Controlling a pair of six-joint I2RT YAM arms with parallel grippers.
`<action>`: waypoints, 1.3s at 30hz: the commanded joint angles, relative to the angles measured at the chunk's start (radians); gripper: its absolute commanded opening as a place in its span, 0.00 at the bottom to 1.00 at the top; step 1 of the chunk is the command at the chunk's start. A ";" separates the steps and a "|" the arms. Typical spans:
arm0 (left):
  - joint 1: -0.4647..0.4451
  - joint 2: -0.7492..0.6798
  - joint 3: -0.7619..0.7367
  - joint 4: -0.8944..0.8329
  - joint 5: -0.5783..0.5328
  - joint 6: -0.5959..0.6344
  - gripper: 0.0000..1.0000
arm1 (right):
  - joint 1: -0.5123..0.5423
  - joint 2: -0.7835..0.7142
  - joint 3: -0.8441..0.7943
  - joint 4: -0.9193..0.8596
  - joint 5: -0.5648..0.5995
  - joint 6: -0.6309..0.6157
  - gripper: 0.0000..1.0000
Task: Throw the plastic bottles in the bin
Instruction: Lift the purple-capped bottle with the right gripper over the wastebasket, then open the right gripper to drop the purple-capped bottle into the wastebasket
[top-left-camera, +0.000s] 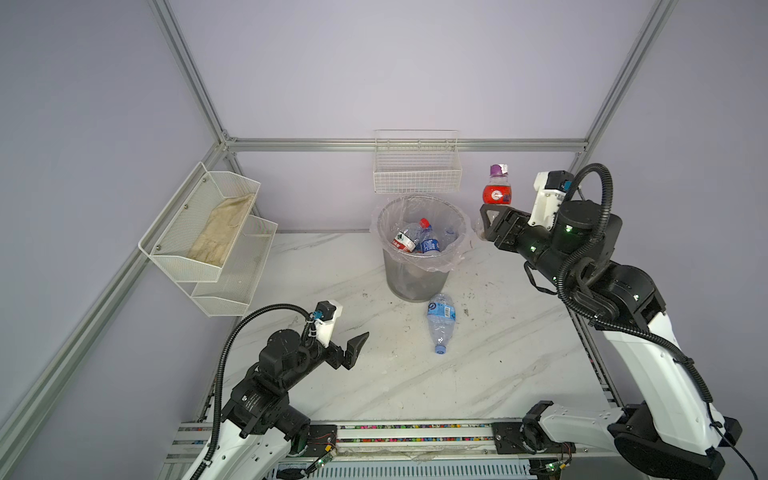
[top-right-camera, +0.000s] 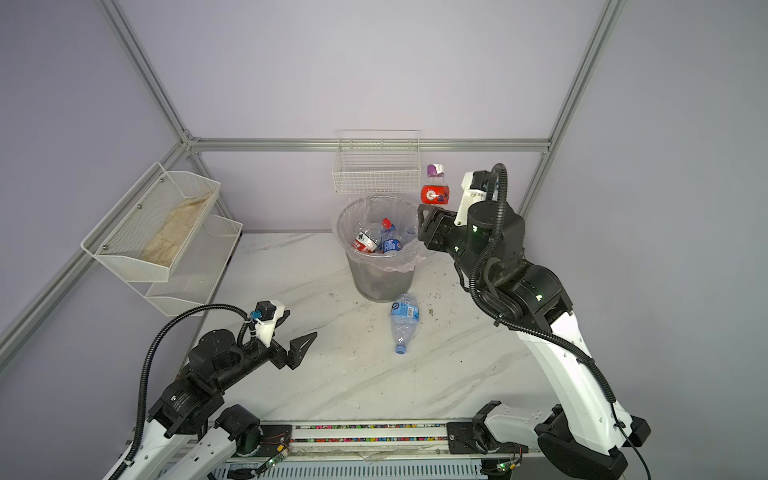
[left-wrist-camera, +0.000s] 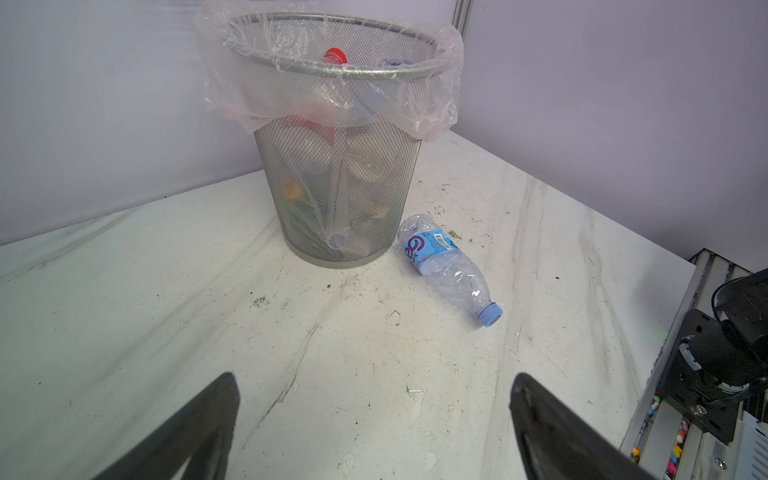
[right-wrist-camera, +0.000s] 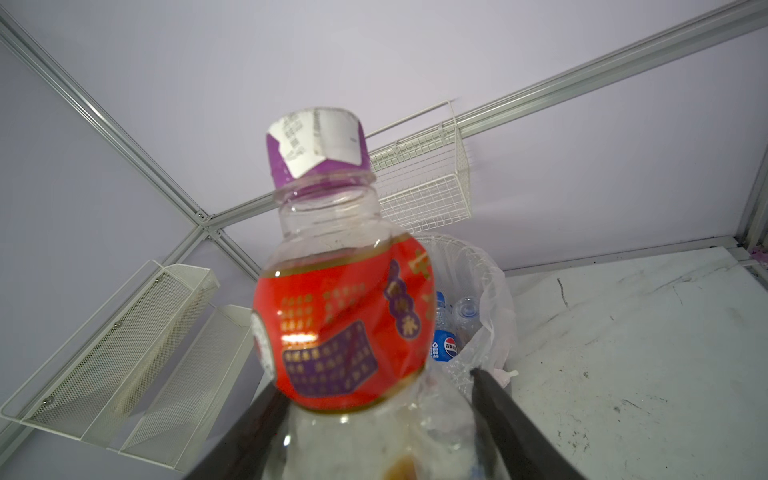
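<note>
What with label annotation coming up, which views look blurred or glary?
Right wrist view: the red-labelled bottle is close and soft, with a glare patch on its label. Left wrist view: the bin and the clear bottle are sharp; the left hand blurs dark at the edge. Both top views: even light, faint shadows.

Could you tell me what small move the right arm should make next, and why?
Probably shift the right tool across until it is over the bin: it grips the red-labelled bottle upright just outside the rim, so releasing here could miss.
</note>
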 joint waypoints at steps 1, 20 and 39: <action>-0.004 0.001 -0.021 0.014 -0.010 -0.023 1.00 | 0.004 -0.012 0.030 0.035 0.011 -0.022 0.19; -0.003 0.007 -0.020 0.014 -0.010 -0.021 1.00 | 0.004 0.008 0.091 0.056 0.002 -0.037 0.19; -0.003 0.016 -0.018 0.012 -0.009 -0.024 1.00 | -0.029 0.569 0.409 -0.138 0.037 -0.117 0.69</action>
